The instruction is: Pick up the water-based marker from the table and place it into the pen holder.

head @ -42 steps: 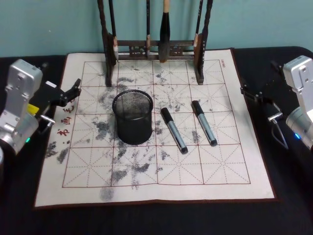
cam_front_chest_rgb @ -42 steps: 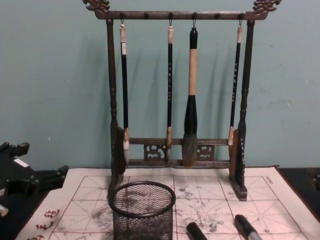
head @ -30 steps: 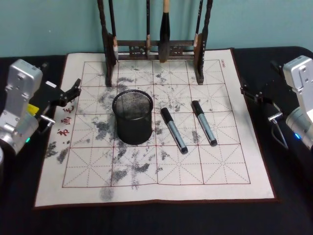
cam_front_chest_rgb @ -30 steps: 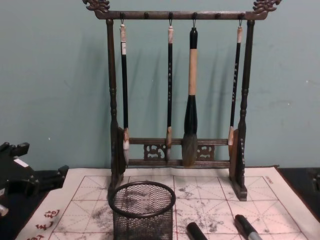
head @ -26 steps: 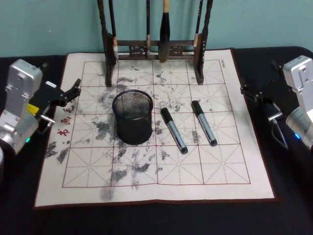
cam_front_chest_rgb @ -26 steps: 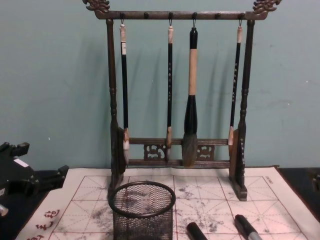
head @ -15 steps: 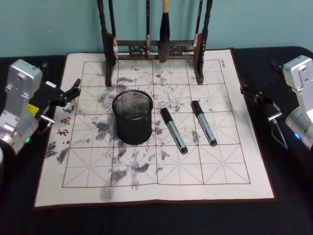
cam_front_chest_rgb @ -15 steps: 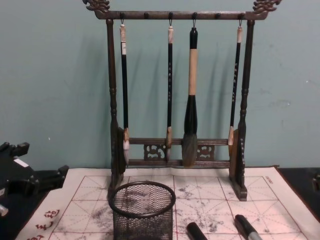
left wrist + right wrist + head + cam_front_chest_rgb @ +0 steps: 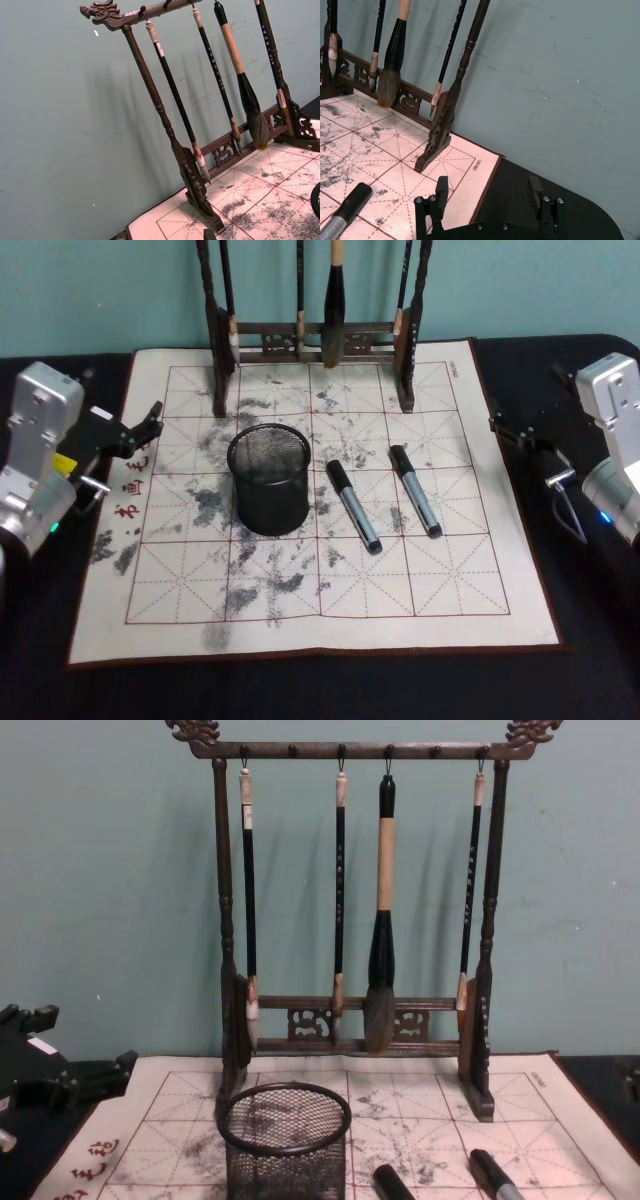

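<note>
While cylindrical markers point(image 9: 353, 505) are lying beside the wire-mesh pen holder point(image 9: 268, 480) on the ink-stained mat point(image 9: 300, 610), the left gripper point(image 9: 152, 423) and right gripper point(image 9: 488, 187) are sitting at its edges, jaws spread.

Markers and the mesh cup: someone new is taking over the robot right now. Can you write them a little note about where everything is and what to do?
The left pincer is open and empty, at the calligraphy mat's left edge.
The right pincer is open and empty, just off the mat's right edge.
The pen holder stands upright on the mat with no marker in it.
To its right lie the nearer marker and the farther marker, flat and side by side.
Done: nothing yet.
Left: pick up a marker and drop it into the holder.
</note>
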